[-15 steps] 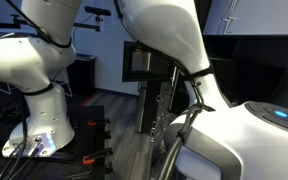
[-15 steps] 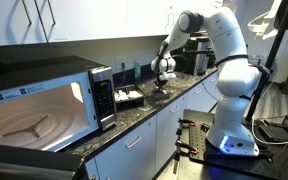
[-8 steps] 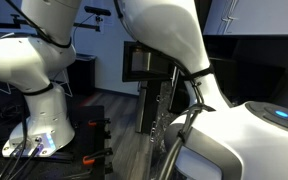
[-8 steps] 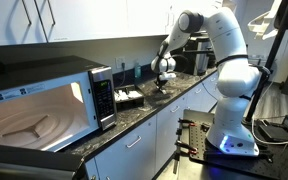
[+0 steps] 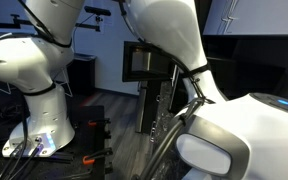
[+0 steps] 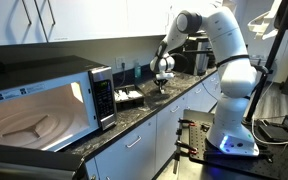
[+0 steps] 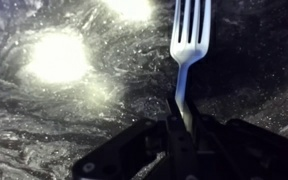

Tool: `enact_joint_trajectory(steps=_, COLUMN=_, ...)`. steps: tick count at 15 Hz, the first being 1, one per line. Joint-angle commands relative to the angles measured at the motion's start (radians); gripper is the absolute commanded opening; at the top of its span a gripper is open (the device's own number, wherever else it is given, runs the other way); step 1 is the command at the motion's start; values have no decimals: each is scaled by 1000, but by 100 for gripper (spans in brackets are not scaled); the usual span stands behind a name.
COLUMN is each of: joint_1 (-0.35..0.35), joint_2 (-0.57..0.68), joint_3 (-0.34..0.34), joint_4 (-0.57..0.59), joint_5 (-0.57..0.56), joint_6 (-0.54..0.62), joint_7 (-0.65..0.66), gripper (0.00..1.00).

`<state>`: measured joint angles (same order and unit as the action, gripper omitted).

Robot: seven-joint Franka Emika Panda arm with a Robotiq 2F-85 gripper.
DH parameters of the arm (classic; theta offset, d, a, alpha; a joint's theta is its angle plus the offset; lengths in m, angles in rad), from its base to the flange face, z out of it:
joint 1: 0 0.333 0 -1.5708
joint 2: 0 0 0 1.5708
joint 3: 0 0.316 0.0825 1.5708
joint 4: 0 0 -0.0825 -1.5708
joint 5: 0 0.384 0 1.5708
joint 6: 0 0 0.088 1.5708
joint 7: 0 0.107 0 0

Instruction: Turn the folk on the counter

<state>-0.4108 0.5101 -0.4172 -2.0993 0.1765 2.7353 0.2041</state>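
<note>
**Fork clamped in gripper above the counter**

Item 1. Fork: pale, four tines, seen in the wrist view. The tines point away from the gripper, towards the counter surface. The handle runs straight back between the fingers. Whether the tines touch the counter cannot be told.

Item 2. Gripper: dark fingers pressed together on the fork handle near its neck, one on each side, with no gap showing. In an exterior view the gripper points down and hangs just above the counter, over the middle of its length.

Item 3. Counter: glossy black with grey-white speckles. Two bright lamp reflections lie on it in the wrist view, beside the fork tines. In an exterior view the counter is a long narrow top over pale cabinet fronts.

Item 4. Arm: white, standing on a base on a black table in front of the counter and reaching over its edge.

Item 5. Microwave: on the counter at its near end, well apart from the gripper.

Item 6. Black tray: on the counter between the microwave and the gripper, holding pale items too small to identify.

Item 7. White arm housing: fills an exterior view at close range, blocking the counter.
</note>
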Motion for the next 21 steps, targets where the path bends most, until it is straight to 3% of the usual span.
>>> enact_joint_trajectory(steps=1, joint_1=42, joint_2=-19, joint_3=-29, joint_4=12, joint_5=-10, joint_6=-82, joint_7=114, gripper=3)
enact_joint_trajectory(steps=3, joint_1=42, joint_2=-27, joint_3=-18, joint_4=12, joint_5=-1, joint_6=-96, joint_7=134, gripper=3)
enact_joint_trajectory(steps=5, joint_1=22, joint_2=-56, joint_3=18, joint_4=-13, joint_5=4, joint_6=-52, joint_7=63, gripper=3)
enact_joint_trajectory(steps=6, joint_1=30, joint_2=-8, joint_3=-1, joint_4=11, joint_5=-6, joint_6=-52, joint_7=98, gripper=11)
enact_joint_trajectory(steps=12, joint_1=29, joint_2=-24, joint_3=9, joint_4=11, joint_5=-4, joint_6=-52, joint_7=93, gripper=11)
enact_joint_trajectory(steps=13, joint_1=25, joint_2=-26, joint_3=12, joint_4=15, joint_5=15, joint_6=-55, joint_7=111, gripper=3)
enact_joint_trajectory(steps=21, joint_1=64, joint_2=-50, joint_3=-17, joint_4=-6, joint_5=174, joint_6=-73, joint_7=451, gripper=3)
